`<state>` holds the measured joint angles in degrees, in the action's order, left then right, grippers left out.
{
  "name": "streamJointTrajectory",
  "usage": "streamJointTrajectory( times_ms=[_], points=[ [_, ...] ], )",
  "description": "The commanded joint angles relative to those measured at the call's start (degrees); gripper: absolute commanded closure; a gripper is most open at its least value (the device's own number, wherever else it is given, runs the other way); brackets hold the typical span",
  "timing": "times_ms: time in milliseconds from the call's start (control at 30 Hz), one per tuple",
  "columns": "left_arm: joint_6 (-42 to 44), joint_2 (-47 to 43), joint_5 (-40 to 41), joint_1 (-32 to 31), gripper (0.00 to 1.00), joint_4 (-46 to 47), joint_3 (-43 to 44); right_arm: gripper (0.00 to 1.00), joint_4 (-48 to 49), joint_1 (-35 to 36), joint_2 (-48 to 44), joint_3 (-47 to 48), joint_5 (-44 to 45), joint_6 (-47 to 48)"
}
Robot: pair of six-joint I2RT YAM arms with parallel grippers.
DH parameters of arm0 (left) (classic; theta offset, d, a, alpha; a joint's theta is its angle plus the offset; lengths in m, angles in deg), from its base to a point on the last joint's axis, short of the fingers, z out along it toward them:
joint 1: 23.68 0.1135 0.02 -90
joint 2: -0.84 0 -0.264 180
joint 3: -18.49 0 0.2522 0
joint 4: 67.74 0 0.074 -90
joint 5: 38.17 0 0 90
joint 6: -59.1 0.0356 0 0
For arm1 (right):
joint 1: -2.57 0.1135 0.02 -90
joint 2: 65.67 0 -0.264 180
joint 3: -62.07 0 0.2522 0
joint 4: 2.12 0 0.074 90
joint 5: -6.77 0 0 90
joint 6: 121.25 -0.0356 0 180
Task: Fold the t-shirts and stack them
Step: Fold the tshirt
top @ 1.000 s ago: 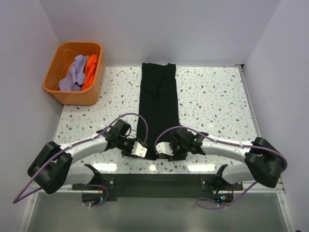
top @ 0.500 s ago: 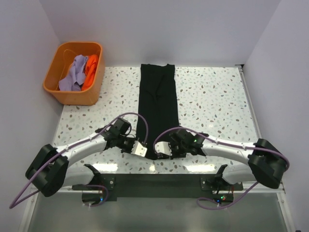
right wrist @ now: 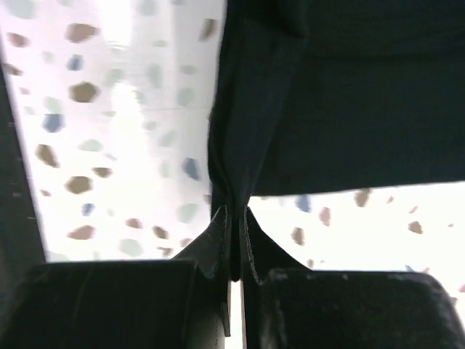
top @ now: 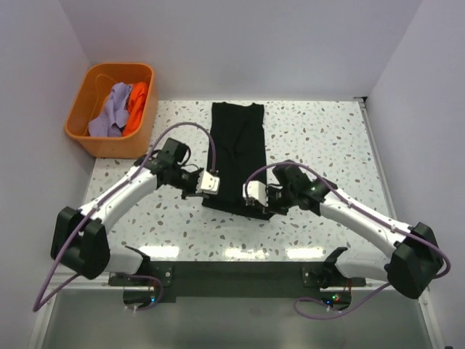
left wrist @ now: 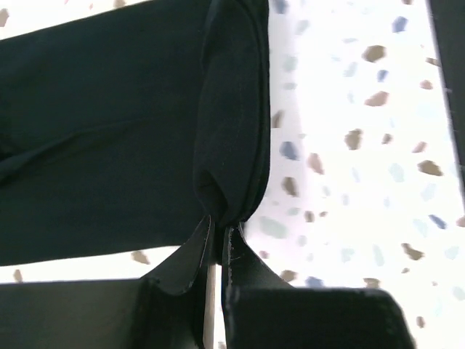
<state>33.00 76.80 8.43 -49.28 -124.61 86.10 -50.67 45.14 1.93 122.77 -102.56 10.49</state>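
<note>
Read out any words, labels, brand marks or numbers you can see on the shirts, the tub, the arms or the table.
There is no readable text in any of the three views.
Black shirt: plain cloth, no print or tag showing.
Orange tub: plain wall, no label.
Table: speckles only, no markings.

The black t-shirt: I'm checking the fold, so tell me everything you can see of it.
The black t-shirt is plain, soft, matte cloth, folded into a narrow strip on the speckled table, its far end at the back edge. Its near end is raised, pinched at both corners by the shut left hand and right hand.
</note>
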Motion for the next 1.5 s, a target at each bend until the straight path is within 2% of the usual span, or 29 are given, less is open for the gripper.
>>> streamJointTrajectory(
  times_ms=[0, 333, 633, 833, 1167, 1200, 1233, 1267, 1300, 1367, 1467],
  points=[
    [2.1, 7.8, -2.6, 3.4, 1.0, -2.2, 8.1, 1.0, -0.6, -4.8, 5.0, 5.6, -4.6, 8.4],
    [5.3, 25.7, -1.3, 8.1, 1.0, -1.2, 26.7, 1.0, -2.5, -15.4, 24.1, 24.3, -7.9, 20.1],
    [5.4, 37.9, -0.5, 10.9, 1.0, -1.0, 39.1, 1.0, -5.1, -18.9, 38.1, 39.7, -8.4, 24.0],
    [5.7, 42.7, 0.7, 12.1, 1.0, -0.5, 42.9, 1.0, -5.2, -19.7, 45.5, 46.0, -7.7, 24.5],
    [3.7, 46.5, 2.5, 12.8, 1.0, 3.6, 44.8, 1.0, -1.0, -19.9, 50.7, 48.3, -4.6, 24.0],
    [3.4, 46.7, 3.0, 12.8, 0.99, 4.0, 44.9, 1.0, -0.8, -19.8, 50.9, 48.7, -4.1, 23.7],
    [2.4, 46.8, 3.3, 12.8, 0.92, 5.0, 44.9, 0.99, -0.1, -19.9, 51.2, 48.6, -2.8, 23.6],
    [1.4, 47.1, 3.7, 12.8, 0.86, 5.7, 44.9, 0.82, 0.5, -19.9, 51.2, 48.6, -2.2, 23.3],
    [0.4, 47.3, 4.9, 12.8, 0.77, 6.5, 45.0, 0.72, 1.4, -19.9, 51.1, 48.4, -1.6, 22.1],
    [-2.9, 46.9, 6.5, 13.4, 0.68, 8.9, 45.3, 0.54, 4.8, -19.8, 50.2, 48.2, 1.0, 19.3],
    [-9.5, 45.6, 7.0, 16.0, 0.54, 11.6, 45.7, 0.43, 6.7, -20.3, 48.0, 49.0, 2.5, 16.0]
  ],
)
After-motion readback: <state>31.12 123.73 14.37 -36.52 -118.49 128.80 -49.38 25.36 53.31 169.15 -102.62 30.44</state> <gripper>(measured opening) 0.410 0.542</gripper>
